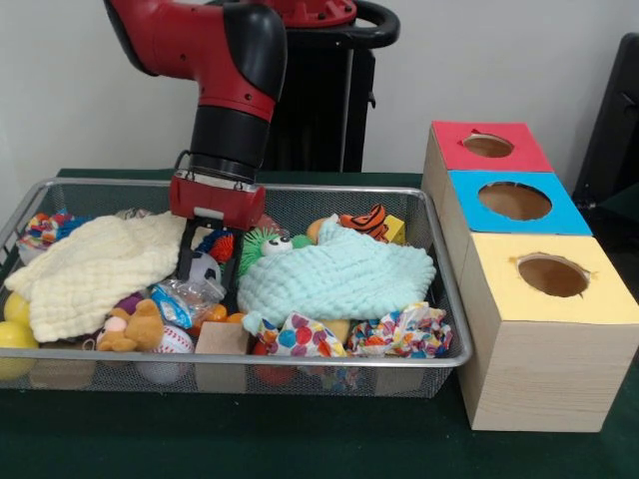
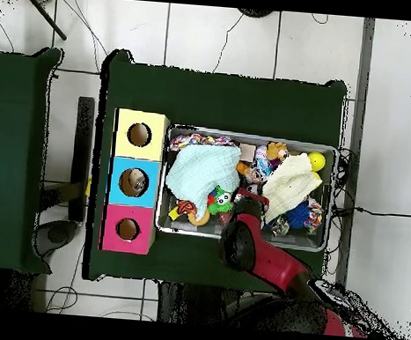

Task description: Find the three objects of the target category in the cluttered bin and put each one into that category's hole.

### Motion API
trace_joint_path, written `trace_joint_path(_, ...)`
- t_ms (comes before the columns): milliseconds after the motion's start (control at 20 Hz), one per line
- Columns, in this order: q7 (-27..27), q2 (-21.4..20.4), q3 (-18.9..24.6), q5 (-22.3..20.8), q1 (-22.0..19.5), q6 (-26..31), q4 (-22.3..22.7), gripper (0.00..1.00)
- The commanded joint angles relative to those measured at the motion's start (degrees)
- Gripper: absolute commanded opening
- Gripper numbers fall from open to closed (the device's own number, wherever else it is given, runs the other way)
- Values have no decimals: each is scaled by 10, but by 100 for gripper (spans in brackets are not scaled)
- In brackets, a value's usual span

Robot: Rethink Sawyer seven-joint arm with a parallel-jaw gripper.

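Note:
My gripper (image 1: 209,265) reaches down into the wire bin (image 1: 451,299) left of centre. Its black fingers (image 1: 187,259) stand apart, open, on either side of a small black-and-white ball (image 1: 205,269); I cannot tell whether they touch it. In the overhead view the red arm (image 2: 255,252) covers the gripper. Three boxes with round holes stand beside the bin: red (image 1: 487,146), blue (image 1: 514,201) and yellow (image 1: 552,274). From above they are the yellow box (image 2: 139,135), the blue box (image 2: 135,180) and the red box (image 2: 127,229).
A pale yellow cloth (image 1: 100,264) covers the bin's left part and a mint cloth (image 1: 334,277) its right part. Around them lie a tiger toy (image 1: 364,220), a green fuzzy toy (image 1: 262,245), a teddy bear (image 1: 135,327), a baseball (image 1: 176,339), a wooden block (image 1: 222,339) and patterned fabric (image 1: 399,334).

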Motion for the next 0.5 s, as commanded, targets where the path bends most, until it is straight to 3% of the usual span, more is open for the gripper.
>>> trace_joint_path(50, 105, 17, 25, 3, 3, 17, -78, 100)
trace_joint_path(500, 82, 14, -30, 44, 58, -36, -76, 100)
